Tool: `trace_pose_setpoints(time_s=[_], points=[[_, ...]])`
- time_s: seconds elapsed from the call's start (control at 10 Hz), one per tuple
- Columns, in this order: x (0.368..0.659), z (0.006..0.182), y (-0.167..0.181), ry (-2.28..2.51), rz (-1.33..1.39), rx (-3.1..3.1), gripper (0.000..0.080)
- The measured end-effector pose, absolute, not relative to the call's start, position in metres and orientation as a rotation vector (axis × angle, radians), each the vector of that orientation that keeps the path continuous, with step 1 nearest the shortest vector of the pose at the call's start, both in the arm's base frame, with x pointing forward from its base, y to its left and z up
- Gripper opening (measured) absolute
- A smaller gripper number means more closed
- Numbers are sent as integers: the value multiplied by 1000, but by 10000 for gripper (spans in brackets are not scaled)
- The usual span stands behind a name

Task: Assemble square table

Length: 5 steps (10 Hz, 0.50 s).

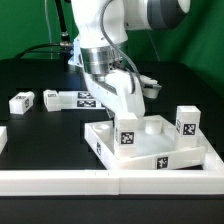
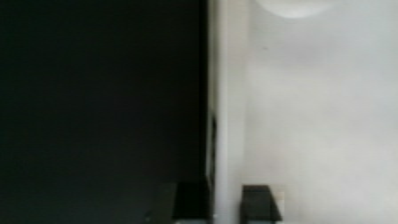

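The white square tabletop lies tray-side up at the exterior view's right, just behind the front rail. Two tagged white legs stand upright in its corners, one at the near left and one at the near right. My gripper reaches down onto the tabletop's back rim. In the wrist view its dark fingertips straddle the thin raised rim, and the gripper is shut on it. A round corner socket shows beyond on the tabletop's floor.
Two loose white tagged legs lie on the black table at the exterior view's left. Next to them is a flat tagged white piece. A long white border rail runs along the front edge.
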<state>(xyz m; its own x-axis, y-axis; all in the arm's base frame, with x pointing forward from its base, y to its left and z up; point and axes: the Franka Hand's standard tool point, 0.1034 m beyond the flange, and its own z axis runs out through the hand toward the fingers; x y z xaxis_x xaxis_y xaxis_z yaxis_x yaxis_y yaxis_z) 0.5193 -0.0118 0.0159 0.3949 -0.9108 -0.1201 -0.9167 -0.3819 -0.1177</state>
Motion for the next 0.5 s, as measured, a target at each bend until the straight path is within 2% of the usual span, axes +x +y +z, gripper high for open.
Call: trace_pose_setpoints(time_s=[0.4,0.5], points=[[518,15,-29,1432,-39,-2635,62],[523,19,-44,1203,-54,-2750,62]])
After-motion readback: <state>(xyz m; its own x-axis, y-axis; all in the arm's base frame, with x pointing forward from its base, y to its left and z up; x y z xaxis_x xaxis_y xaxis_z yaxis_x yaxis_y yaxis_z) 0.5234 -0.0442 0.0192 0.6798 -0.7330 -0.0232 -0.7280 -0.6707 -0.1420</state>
